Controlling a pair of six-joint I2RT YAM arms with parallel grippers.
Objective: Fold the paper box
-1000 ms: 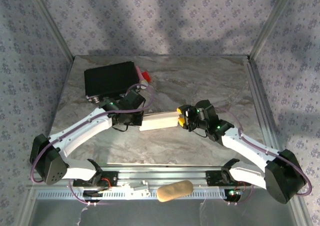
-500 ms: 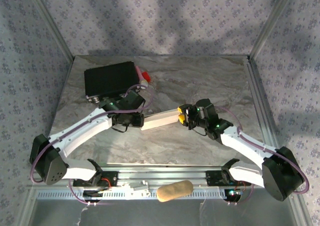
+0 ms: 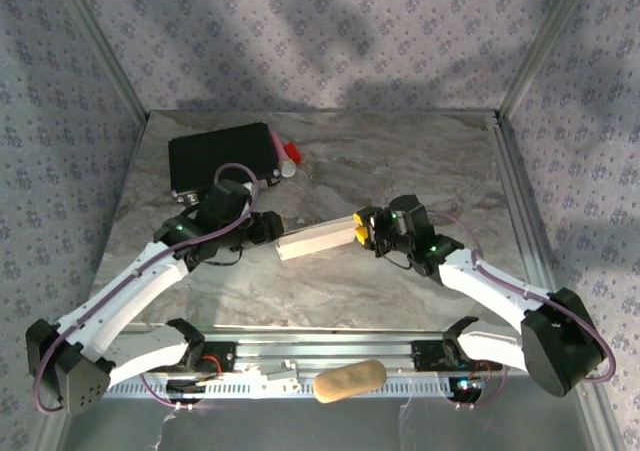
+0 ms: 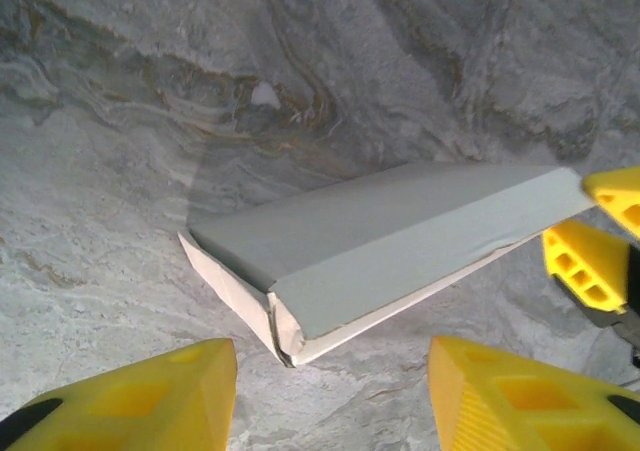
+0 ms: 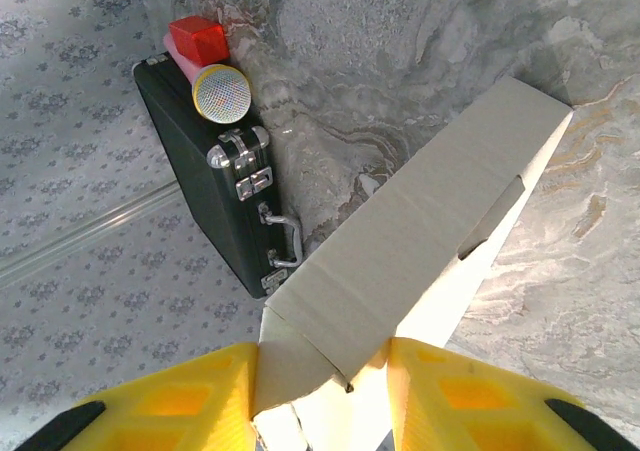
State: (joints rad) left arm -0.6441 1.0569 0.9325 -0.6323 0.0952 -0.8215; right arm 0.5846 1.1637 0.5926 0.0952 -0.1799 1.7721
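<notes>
The paper box [image 3: 315, 239] is a long, flat, white folded carton held slantwise above mid-table. My right gripper [image 3: 360, 231] is shut on its right end, and in the right wrist view the box [image 5: 420, 231] runs out from between the yellow fingers [image 5: 170, 401], its end flap pinched at my right gripper [image 5: 320, 396]. My left gripper [image 3: 272, 233] stands just off the box's left end. It is open, and its yellow fingertips [image 4: 130, 396] are apart from the box's creased corner [image 4: 285, 336] with bare table between them at my left gripper [image 4: 330, 401].
A black hard case [image 3: 220, 156] with a handle lies at the back left, with a pink and red pen-like thing [image 3: 285, 153] beside it. A beige roll [image 3: 350, 379] rests on the front rail. Patterned walls close in the table on three sides.
My left gripper has opened, let go of the box's left end and risen a little. The right gripper has kept its hold and tightened a little.
</notes>
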